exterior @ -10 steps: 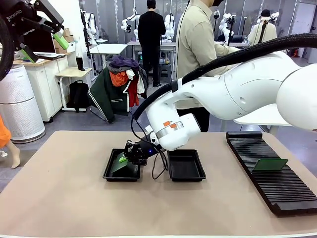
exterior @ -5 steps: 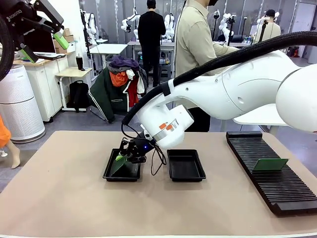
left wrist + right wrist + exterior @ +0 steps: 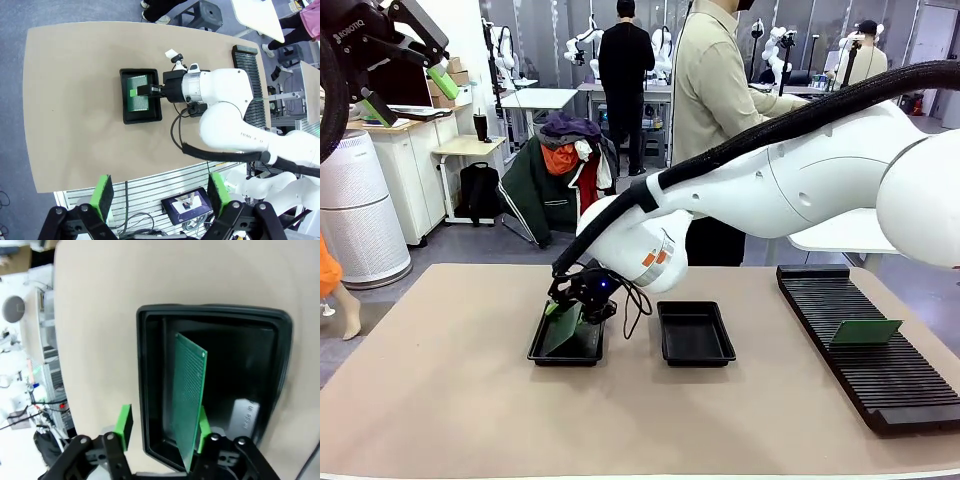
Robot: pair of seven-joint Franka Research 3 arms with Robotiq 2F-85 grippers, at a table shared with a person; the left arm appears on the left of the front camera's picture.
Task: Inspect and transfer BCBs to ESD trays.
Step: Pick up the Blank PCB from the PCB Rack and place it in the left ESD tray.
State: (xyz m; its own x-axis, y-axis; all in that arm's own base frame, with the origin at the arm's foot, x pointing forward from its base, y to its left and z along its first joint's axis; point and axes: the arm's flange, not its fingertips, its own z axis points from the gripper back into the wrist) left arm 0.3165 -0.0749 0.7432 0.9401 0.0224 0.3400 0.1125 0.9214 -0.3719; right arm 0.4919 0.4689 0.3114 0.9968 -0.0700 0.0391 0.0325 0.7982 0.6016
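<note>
A: Where was the BCB (image 3: 190, 390) at that point?
B: Inside the left-hand tray (image 3: 141, 390), not flat. It stood tilted, one edge down on the tray floor. Other tray (image 3: 696, 358) just beside it had no board in it.
A: Right gripper (image 3: 162, 426)?
B: Jaws wide apart, straddling the near end of the board. Nothing clamped. The board sat right against one pad (image 3: 202, 426). Couldn't tell if it leaned on the pad or just sat beside it.
A: Left gripper (image 3: 160, 195)?
B: High above the table (image 3: 75, 100), fingers spread, holding nothing.
A: More to move?
B: A second BCB (image 3: 865, 332) stood upright in the slotted rack (image 3: 880, 390), well apart from the trays.
A: Handling call?
B: Judged thin, light and stiff. Perforated face, so probably slick on the pads and brittle at the corners. It wouldn't flex into the tray, only tip or slide. Leaning like that, a nudge could drop it flat or skid it up the rim.
A: Grip point?
B: Across the thickness at a short end, pads on the bare margin, light squeeze. Not across the width, since the tray walls left little finger room.
</note>
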